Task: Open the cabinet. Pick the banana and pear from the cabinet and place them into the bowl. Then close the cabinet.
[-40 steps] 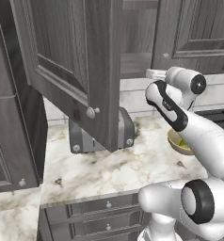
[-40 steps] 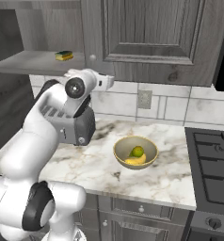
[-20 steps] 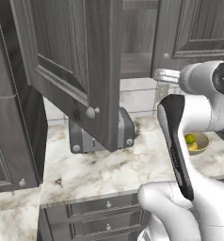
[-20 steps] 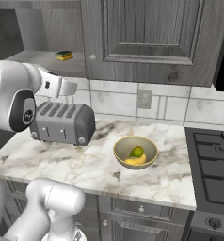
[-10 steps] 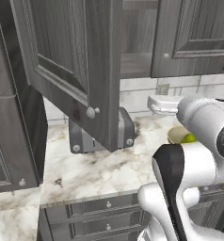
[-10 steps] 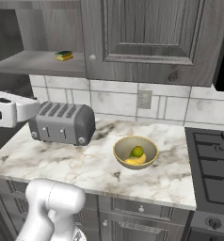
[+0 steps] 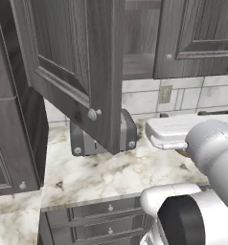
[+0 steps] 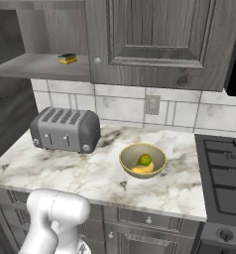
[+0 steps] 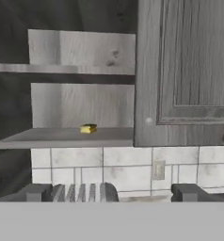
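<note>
The banana [image 8: 141,170] and the pear [image 8: 145,159] lay together in the bowl [image 8: 156,153] on the counter [image 8: 60,171], just right of the toaster [image 8: 65,130]. The cabinet [image 8: 154,39] had its left door [image 7: 70,67] swung wide open, and a little yellow sponge [image 9: 88,128] sat on the shelf [image 9: 62,137].

The gripper [image 9: 111,190] pointed at the open cabinet with its two fingers spread wide and nothing between them.

I think closing the door was the only job left. To do it well, the arm should get behind the open door, push flat on the wood near the knob [image 7: 92,114], and go slowly so it does not bang the toaster below.
</note>
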Motion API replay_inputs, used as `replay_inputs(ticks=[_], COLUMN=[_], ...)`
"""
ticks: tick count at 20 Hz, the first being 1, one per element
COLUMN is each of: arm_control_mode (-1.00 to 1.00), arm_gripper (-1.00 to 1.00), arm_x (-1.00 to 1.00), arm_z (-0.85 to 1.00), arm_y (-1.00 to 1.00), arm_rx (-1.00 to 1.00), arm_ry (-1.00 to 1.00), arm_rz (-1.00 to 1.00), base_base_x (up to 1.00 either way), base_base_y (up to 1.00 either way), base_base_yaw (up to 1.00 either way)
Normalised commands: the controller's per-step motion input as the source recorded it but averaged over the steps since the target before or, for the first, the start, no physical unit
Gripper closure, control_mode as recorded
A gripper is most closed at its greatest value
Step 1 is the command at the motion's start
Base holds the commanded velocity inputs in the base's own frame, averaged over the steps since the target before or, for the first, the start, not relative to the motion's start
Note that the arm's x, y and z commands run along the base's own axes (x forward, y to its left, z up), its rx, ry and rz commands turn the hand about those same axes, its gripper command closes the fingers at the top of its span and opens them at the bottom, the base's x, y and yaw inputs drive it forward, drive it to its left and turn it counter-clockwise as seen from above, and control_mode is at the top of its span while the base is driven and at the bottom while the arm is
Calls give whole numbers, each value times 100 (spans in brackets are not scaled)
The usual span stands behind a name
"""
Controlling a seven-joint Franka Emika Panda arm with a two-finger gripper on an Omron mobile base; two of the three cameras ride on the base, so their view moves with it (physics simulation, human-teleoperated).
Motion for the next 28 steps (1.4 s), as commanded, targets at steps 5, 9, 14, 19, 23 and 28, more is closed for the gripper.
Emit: replay_inputs(ticks=[5, 9, 14, 19, 23, 28], arm_control_mode=[-100, -100, -100, -100, -100, -100], arm_gripper=[-100, -100, -100, -100, -100, -100], arm_x=[-50, -4, 21, 18, 4, 1], arm_z=[0, 0, 0, 0, -12, -19], arm_y=[71, 75, 35, 18, 16, 16], arm_rx=[-11, -11, -12, -9, -1, 1], arm_ry=[-5, -8, -13, -18, -10, -11], arm_rz=[5, 4, 0, 0, 0, -1], base_base_x=[0, 0, 0, 0, 0, 0], base_base_y=[0, 0, 0, 0, 0, 0], base_base_yaw=[0, 0, 0, 0, 0, 0])
